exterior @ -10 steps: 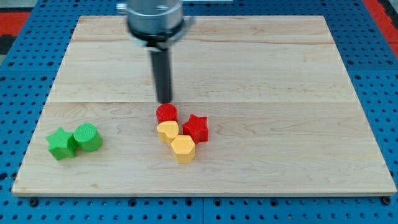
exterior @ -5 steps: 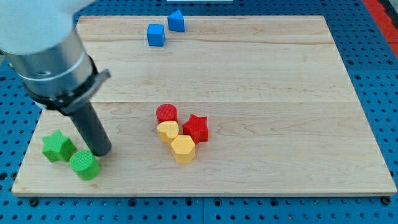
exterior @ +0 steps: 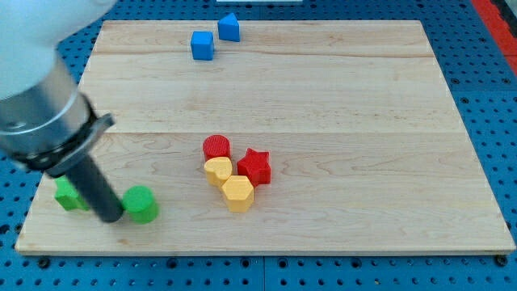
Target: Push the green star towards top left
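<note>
Tip (exterior: 111, 218) down on the tabletop (exterior: 323, 105) near the view's bottom left, between green star (exterior: 68, 196) and green cylinder (exterior: 141, 204). No gripper on this rig, so nothing is grasped. Star partly hidden behind the rod. It looks light, rigid and likely to spin off its points; I judge contact should come at its lower-right side, centred.

a pale, whitish arm body fills the space above the wooden board's (exterior: 323, 97) left edge. below it sits a broad grey metallic collar with a dark band and a small jutting tab. from this runs a straight dark rod, round and plain, ending at my tip (exterior: 111, 218).
</note>
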`<action>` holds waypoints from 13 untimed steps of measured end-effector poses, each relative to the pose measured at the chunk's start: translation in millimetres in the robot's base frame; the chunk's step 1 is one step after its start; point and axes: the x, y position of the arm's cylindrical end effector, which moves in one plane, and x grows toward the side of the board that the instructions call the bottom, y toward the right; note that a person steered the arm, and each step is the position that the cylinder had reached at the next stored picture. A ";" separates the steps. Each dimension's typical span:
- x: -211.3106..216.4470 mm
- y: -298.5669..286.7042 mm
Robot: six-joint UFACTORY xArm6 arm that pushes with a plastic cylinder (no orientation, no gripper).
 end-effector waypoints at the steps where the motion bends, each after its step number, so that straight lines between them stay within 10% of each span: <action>1: -51.3 -29.9; 5: 25.2 -65.1; 8: -111.3 -113.4; 13: -236.9 -2.3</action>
